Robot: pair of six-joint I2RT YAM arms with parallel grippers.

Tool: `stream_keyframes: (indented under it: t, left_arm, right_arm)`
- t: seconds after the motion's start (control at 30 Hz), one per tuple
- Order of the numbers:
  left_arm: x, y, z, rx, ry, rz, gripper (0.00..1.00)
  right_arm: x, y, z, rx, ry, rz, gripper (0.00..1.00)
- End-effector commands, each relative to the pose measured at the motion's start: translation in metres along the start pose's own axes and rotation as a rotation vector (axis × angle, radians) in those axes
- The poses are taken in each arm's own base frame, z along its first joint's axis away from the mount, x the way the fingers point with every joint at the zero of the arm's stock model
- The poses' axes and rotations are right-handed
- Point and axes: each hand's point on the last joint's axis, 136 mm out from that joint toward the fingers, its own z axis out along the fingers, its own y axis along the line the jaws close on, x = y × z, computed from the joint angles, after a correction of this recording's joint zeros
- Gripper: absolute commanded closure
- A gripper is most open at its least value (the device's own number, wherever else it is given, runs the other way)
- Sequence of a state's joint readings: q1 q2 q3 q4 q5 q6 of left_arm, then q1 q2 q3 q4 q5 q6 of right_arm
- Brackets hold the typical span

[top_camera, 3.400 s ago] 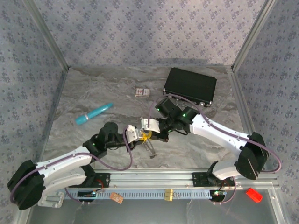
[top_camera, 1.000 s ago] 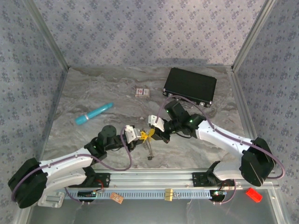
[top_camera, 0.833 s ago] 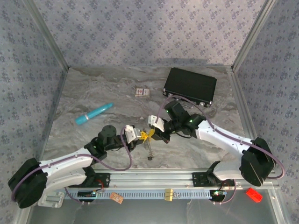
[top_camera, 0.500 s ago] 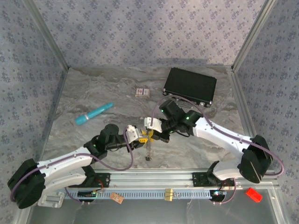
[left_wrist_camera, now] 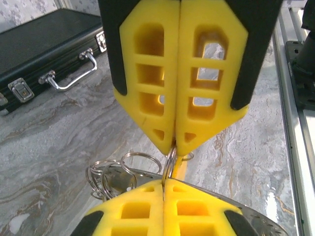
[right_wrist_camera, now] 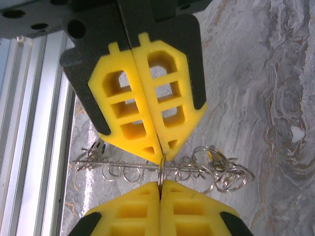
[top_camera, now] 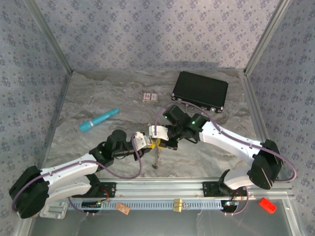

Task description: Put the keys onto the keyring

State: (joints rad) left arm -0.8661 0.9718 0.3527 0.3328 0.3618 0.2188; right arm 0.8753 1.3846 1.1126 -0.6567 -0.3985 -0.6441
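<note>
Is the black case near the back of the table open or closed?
Closed: the black case lies flat with its lid down.

keyring (right_wrist_camera: 161, 170) edge-on, mostly hidden, black case (left_wrist_camera: 44, 42) cropped left

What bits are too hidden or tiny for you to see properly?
1. The keyring: a thin sliver shows in both wrist views; the pads of the left gripper and right gripper cover the rest.
2. The keys: right wrist view, small dark bits, too tiny to be sure.
3. The black case: left wrist view, cut off by the picture's edge.
4. The small box: top view, print too small to read.
</note>
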Motion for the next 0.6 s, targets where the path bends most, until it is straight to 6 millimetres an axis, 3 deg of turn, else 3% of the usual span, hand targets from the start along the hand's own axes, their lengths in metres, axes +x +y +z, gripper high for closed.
stream_keyframes:
  t: [0.0,0.07,0.17,0.33,0.47,0.57]
  left_arm:
    - [-0.025,0.0,-0.001,0.004,-0.093,0.019,0.97]
    - [-0.025,0.0,-0.002,0.001,-0.107,0.007,0.88]
    - [-0.025,-0.001,-0.003,0.001,-0.114,0.001,0.88]
    - [-0.026,-0.002,-0.005,0.003,-0.122,0.001,1.0]
    - [-0.025,-0.002,-0.008,-0.003,-0.137,0.004,1.0]
    - [-0.027,-0.001,-0.011,-0.017,-0.176,-0.003,1.0]
  right_arm:
    - [-0.017,0.007,-0.007,-0.026,-0.117,0.002,1.0]
    - [-0.016,0.008,-0.008,-0.028,-0.129,0.009,1.0]
    - [-0.016,0.01,-0.007,-0.04,-0.149,0.019,1.0]
    - [-0.014,0.008,-0.007,-0.037,-0.179,0.035,1.0]
    - [-0.014,-0.007,-0.024,0.016,-0.311,0.118,0.7]
    - [-0.011,-0.012,-0.036,0.026,-0.412,0.171,0.62]
